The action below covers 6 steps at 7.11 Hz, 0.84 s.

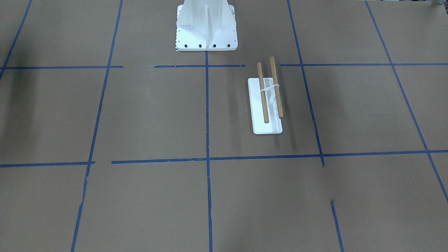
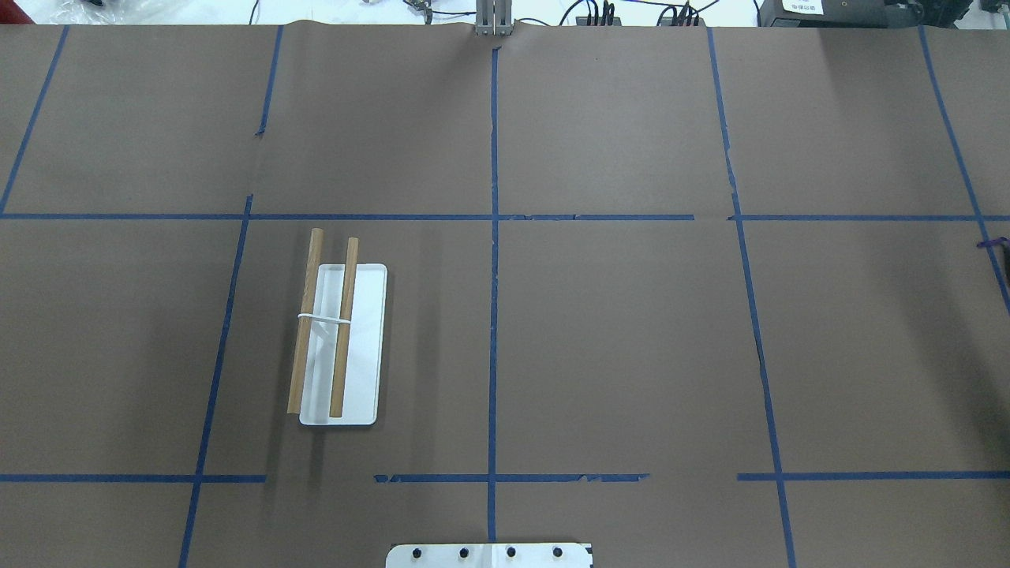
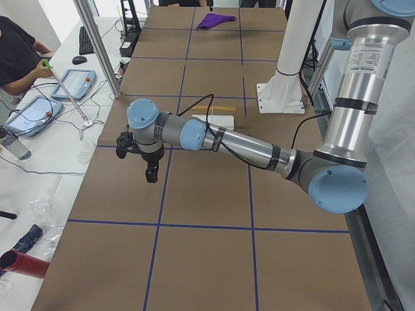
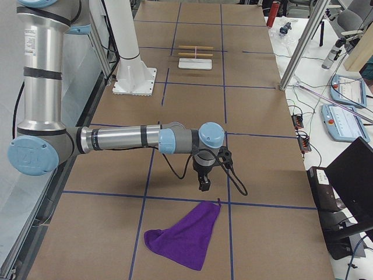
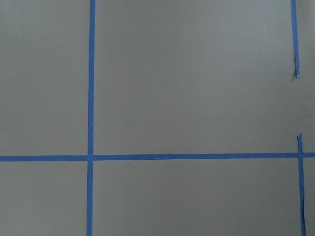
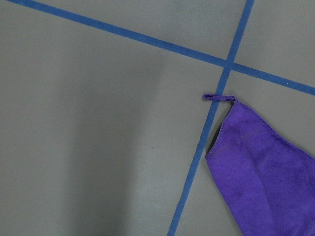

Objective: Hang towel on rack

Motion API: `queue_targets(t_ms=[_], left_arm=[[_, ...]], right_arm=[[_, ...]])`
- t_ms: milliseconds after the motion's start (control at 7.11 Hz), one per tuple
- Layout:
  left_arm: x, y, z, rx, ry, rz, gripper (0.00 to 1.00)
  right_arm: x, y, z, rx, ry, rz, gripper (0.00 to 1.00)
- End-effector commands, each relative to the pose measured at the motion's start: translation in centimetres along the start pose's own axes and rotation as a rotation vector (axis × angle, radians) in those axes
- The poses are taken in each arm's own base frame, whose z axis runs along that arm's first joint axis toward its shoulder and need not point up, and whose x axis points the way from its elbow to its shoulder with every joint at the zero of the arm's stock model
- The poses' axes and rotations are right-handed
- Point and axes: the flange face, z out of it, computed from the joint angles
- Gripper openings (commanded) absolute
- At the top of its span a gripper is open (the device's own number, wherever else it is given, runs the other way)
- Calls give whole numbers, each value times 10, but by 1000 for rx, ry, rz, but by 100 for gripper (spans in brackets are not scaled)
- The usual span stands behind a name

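The rack [image 1: 267, 124] has a flat white base and two parallel wooden dowels; it stands on the brown table on the robot's left half [image 2: 364, 347], and shows in both side views [image 3: 217, 120] [image 4: 195, 64]. The purple towel [image 4: 183, 239] lies crumpled flat on the table at the robot's far right [image 3: 216, 20]; its corner with a small loop shows in the right wrist view [image 6: 266, 172]. My right gripper [image 4: 204, 185] hovers just beyond that corner. My left gripper [image 3: 150, 173] hangs over bare table, far from the rack. I cannot tell whether either is open or shut.
The large white bolted pedestal [image 1: 206, 24] stands at the robot's edge [image 4: 134, 70]. Blue tape lines grid the brown table. Metal posts [image 3: 97, 45] [image 4: 300, 46] stand at the operators' edge. An operator [image 3: 16, 52] sits beyond it with tablets.
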Motion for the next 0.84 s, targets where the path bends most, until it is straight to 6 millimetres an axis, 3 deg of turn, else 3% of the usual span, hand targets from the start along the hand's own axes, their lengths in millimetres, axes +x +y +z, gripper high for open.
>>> queue_targets(t_ms=[0, 141, 281, 562, 703], left_arm=[[0, 0, 3, -2, 0, 4, 100], [2, 0, 4, -2, -1, 8, 100], [4, 0, 4, -2, 2, 11, 100], [5, 0, 6, -6, 3, 13, 100], [5, 0, 6, -6, 1, 13, 100]], right_arm=[[36, -11, 65, -18, 17, -41, 73], [49, -14, 96, 0, 19, -80, 62], [51, -17, 115, -28, 14, -48, 62], [53, -26, 128, -55, 12, -35, 63], [55, -40, 133, -63, 11, -36, 69]])
